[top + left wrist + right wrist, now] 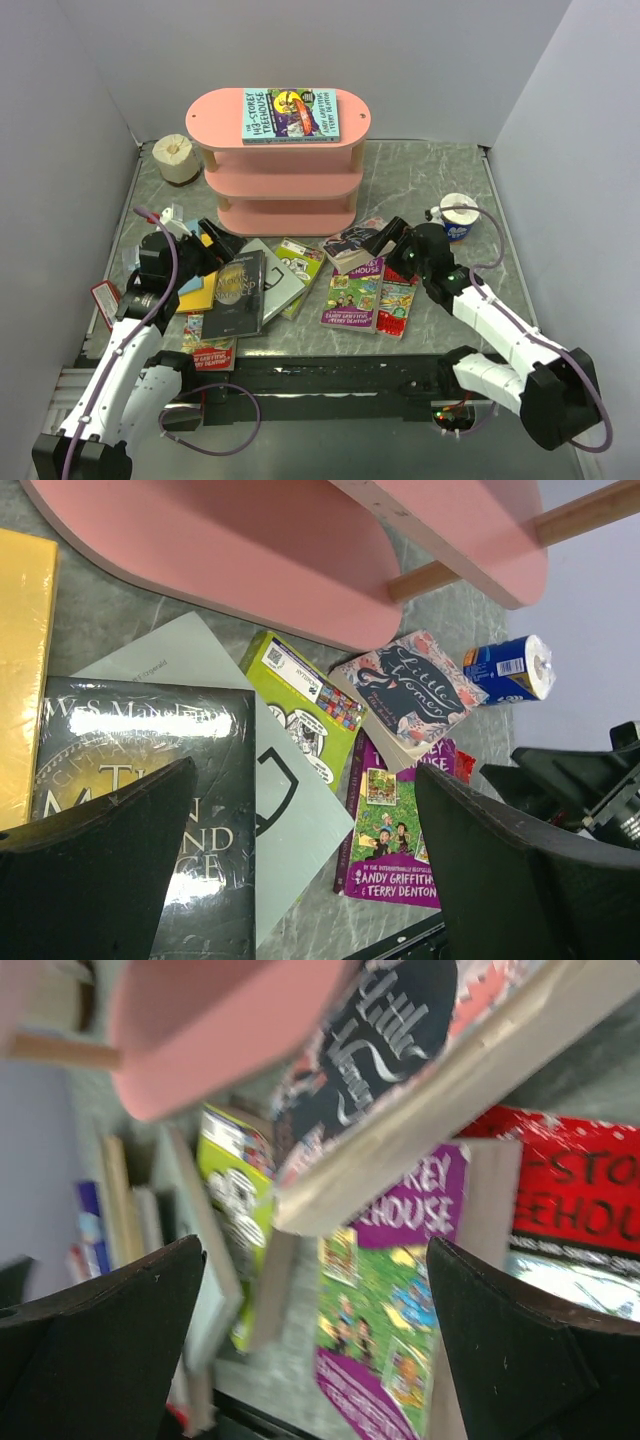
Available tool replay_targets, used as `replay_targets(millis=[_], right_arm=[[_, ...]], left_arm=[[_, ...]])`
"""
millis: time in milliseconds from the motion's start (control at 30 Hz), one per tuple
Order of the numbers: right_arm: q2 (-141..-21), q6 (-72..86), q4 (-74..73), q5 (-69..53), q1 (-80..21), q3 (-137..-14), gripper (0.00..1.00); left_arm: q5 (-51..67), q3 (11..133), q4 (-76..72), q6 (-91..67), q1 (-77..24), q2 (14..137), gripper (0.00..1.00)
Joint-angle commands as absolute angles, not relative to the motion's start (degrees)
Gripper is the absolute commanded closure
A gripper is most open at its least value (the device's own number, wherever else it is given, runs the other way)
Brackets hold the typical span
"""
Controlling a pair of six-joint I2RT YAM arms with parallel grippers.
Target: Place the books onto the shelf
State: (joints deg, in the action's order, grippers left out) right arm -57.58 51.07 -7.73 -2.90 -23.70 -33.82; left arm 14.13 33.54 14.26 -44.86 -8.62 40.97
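The right hand (393,240) is hovering wide open beside the dark floral book (350,246) (tilted atop the purple book (352,295), near the shelf (215,112)); it should be straddling its edge squarely before closing.

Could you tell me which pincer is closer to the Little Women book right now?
The right pincer: it is open, just beside the Little Women book. The left pincer is far across the pile, by the black book.
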Motion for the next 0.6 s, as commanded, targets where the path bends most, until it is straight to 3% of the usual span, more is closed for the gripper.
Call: replay_targets(millis=[0, 567], right_arm=[[-61.2, 59.7, -1.3, -5.1, -19.1, -31.8, 0.01], [-85.1, 61.6, 13.2, -8.9, -10.9, -34.9, 0.00]], left_arm=[[14.9, 34.9, 13.0, -45.1, -8.9, 40.1, 0.04], [13.7, 34.2, 14.6, -45.4, -8.9, 38.8, 0.04]])
